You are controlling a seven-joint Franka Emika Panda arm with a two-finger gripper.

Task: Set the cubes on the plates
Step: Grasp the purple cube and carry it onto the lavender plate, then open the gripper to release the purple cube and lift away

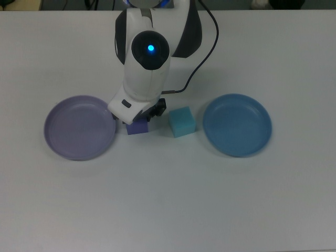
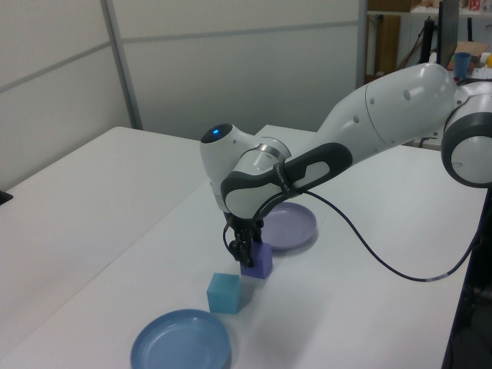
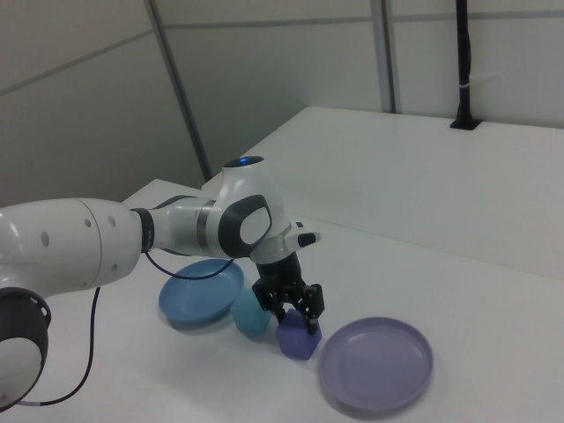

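**Between the plates, gripper down over the purple cube**

Between the pale lavender round plate [image 1: 80, 127] and the medium blue round plate [image 1: 237, 125] sit both cubes — the turquoise matte cube [image 1: 182, 121] untouched on the white table [image 1: 168, 199]. Straddling the small indigo-purple matte cube [image 3: 299, 340], the gripper [image 3: 291, 308] appears parted just wider than it; whether it is clamped yet is unclear — likely lined up for the lavender plate alongside.
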